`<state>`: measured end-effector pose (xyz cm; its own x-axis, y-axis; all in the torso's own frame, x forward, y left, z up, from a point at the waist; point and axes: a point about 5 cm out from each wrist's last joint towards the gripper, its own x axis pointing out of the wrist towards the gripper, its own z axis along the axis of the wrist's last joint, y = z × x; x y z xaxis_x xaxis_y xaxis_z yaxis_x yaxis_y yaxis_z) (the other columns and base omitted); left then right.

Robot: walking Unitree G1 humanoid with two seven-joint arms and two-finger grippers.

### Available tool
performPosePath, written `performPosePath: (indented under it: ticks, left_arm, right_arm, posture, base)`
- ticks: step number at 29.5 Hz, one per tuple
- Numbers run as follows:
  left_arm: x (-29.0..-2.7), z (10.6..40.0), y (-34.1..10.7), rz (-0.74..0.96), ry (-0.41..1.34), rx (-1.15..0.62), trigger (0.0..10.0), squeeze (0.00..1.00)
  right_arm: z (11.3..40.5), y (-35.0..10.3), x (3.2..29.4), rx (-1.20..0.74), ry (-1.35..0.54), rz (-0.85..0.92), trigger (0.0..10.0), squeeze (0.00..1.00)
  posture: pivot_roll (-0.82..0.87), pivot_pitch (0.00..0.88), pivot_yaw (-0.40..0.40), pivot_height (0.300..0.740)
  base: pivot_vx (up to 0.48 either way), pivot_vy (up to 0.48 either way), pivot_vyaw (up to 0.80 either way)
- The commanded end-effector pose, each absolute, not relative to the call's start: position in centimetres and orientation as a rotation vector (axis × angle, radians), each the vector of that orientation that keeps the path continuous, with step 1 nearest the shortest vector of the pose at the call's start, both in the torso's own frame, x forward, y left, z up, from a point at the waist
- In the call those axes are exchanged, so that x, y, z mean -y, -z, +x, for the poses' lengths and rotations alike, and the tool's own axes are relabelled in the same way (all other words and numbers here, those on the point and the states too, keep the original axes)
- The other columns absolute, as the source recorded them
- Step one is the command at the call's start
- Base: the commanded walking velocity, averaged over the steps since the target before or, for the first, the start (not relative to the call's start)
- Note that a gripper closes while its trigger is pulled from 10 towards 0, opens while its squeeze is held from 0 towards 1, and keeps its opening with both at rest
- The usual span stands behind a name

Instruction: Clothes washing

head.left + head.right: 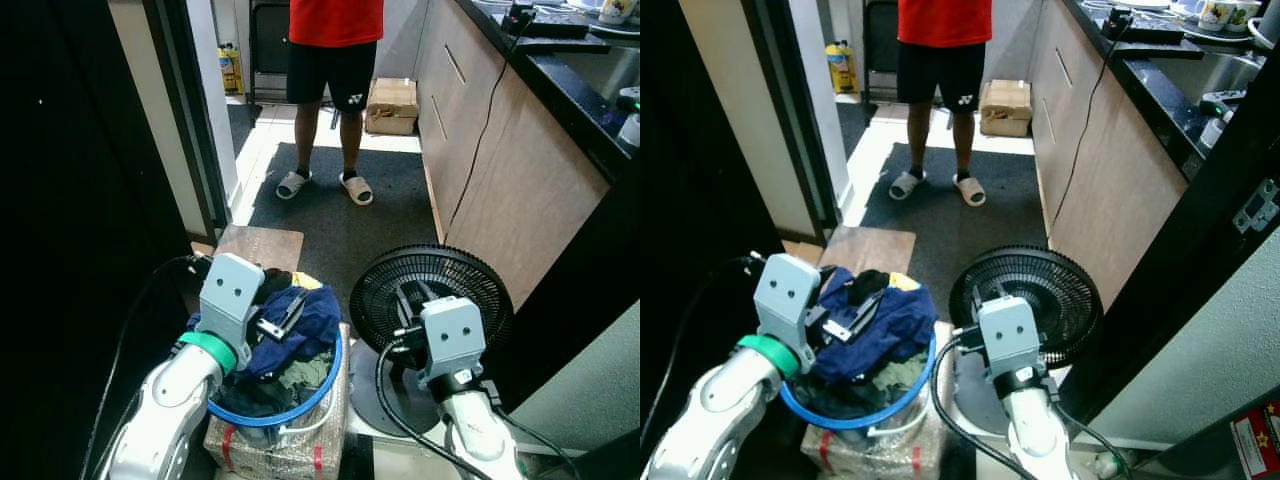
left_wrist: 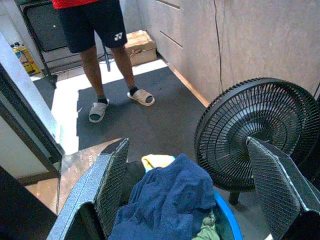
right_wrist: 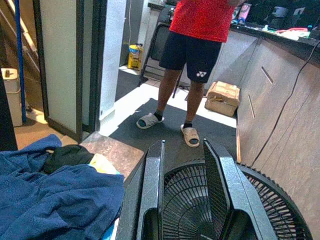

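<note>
So, one blue-rimmed laundry basket [image 1: 325, 385] is sitting right in front of the robot, perched on top of a plastic-wrapped box [image 1: 290, 450] with red tape. The basket is heaped full: a big navy garment [image 1: 300, 325] is lying on top, something black [image 3: 67, 155] is poking out at the far side, a bit of yellow [image 2: 156, 160] is peeking from behind the navy one, and some olive-green cloth [image 1: 305, 372] is showing lower down. Can't count the clothes exactly since they're all bunched together.

The left claw [image 1: 283, 318] is hovering right over the pile with its fingers spread wide in the left wrist view, gripping nothing. The right claw [image 3: 185, 185] is hanging in front of the one black floor fan [image 1: 432, 300] just beside the basket; its fingers are sitting a narrow gap apart, also empty-handed.

One person in a red shirt and black shorts [image 1: 330, 70] is standing on the dark mat [image 1: 350, 220] further along; there's a small white logo on the shorts, too small to read for sure. Two pale slides [image 1: 356, 188] on their feet. One cardboard box [image 1: 392, 105] is lying behind them by the cabinets, one yellow bottle [image 1: 840, 68] is standing off by the doorway, and a brown board [image 1: 262, 246] is lying flat just past the basket.
</note>
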<state>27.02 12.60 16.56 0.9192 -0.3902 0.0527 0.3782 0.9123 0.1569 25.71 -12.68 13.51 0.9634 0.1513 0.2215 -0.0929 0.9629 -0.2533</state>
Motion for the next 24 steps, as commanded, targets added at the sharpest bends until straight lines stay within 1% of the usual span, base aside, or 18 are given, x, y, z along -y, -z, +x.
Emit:
performPosePath:
  ticks: [1, 11, 24]
  left_arm:
    - [-13.10, 27.05, -15.81, 0.160, 0.373, 0.055, 10.0, 0.00]
    - [-13.73, 27.51, -15.16, 0.161, 0.316, 0.027, 10.0, 0.00]
    - [-13.63, 27.49, -14.85, 0.165, 0.310, 0.019, 10.0, 0.00]
  right_arm:
    - [25.82, -13.04, 12.58, 0.219, -0.132, -0.245, 10.0, 0.00]
    - [26.03, -12.87, 12.32, 0.209, -0.130, -0.232, 10.0, 0.00]
    - [26.08, -12.85, 12.25, 0.208, -0.139, -0.235, 10.0, 0.00]
  posture:
    - [0.03, 0.000, 0.072, 0.740]
    - [0.05, 0.000, 0.057, 0.740]
    - [0.05, 0.000, 0.053, 0.740]
  base:
    - [0.000, 0.000, 0.00]
    - [0.000, 0.000, 0.00]
    - [0.000, 0.000, 0.00]
